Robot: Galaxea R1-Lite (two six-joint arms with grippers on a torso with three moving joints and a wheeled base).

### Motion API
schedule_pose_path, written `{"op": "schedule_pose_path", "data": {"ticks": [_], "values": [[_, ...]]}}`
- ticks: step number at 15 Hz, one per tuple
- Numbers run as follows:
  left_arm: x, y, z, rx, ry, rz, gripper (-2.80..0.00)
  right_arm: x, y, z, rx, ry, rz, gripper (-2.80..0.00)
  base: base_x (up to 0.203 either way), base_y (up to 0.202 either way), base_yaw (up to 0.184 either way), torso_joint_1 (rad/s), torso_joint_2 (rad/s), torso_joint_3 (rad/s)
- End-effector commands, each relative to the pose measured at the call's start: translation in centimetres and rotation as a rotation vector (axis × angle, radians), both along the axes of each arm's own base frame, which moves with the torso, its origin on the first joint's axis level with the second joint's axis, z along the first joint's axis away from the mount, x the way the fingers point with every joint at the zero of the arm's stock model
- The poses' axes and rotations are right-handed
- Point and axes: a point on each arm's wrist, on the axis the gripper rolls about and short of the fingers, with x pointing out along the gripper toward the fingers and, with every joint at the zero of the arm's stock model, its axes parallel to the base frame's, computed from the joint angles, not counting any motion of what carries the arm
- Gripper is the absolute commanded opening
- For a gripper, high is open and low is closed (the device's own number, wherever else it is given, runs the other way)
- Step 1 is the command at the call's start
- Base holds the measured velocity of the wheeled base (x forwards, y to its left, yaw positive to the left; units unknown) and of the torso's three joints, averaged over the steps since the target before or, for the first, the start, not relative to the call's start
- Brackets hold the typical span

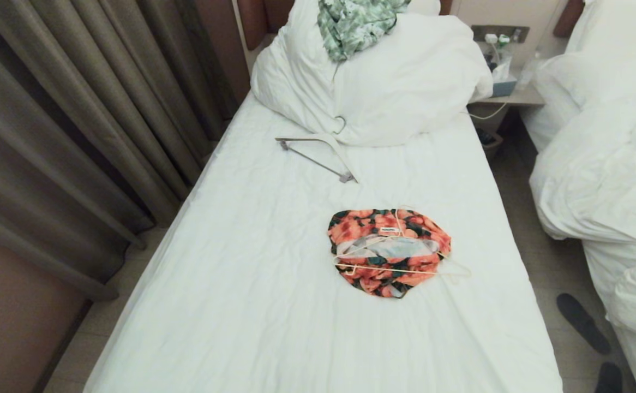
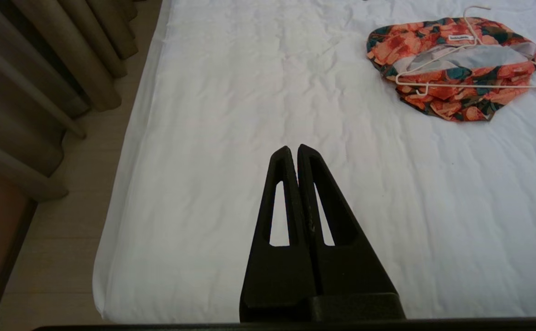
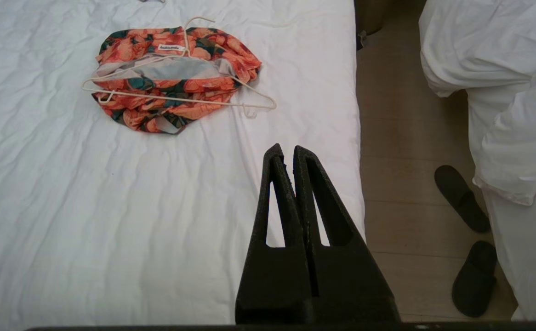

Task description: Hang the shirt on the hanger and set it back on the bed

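Observation:
The coral-flowered shirt (image 1: 389, 252) lies crumpled in a heap on the white sheet of the bed (image 1: 252, 284), pale inside and neck label up. The thin cream hanger (image 1: 400, 268) rests on top of the shirt (image 2: 452, 69), its bar across the heap and one end reaching onto the sheet (image 3: 259, 105). Neither arm shows in the head view. My left gripper (image 2: 293, 148) is shut and empty above the sheet near the curtain side, well short of the shirt (image 3: 171, 73). Above the bed's other edge my right gripper (image 3: 284, 148) is shut and empty too.
A thicker white hanger with a grey bar (image 1: 318, 155) lies nearer the duvet heap (image 1: 383, 82), which carries a green leafy garment (image 1: 356, 24). Curtains (image 1: 78, 120) hang along the left. A second bed (image 1: 612, 180) and dark slippers (image 3: 461, 197) flank the narrow aisle; a nightstand (image 1: 509, 93) stands behind.

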Motion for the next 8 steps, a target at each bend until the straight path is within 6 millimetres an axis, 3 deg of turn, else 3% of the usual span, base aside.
{"op": "schedule_pose_path", "data": {"ticks": [1, 8], "values": [[0.02, 0.0, 0.0, 0.0, 0.003, -0.001, -2.8, 0.01, 0.0, 0.01, 0.0, 0.002, 0.0, -2.8, 0.0, 0.0, 0.0, 0.0, 0.0, 0.0], [0.02, 0.0, 0.01, 0.0, 0.003, -0.001, -2.8, 0.01, 0.0, 0.01, 0.001, 0.002, 0.0, -2.8, 0.0, 0.0, 0.0, 0.0, 0.0, 0.0]]}}
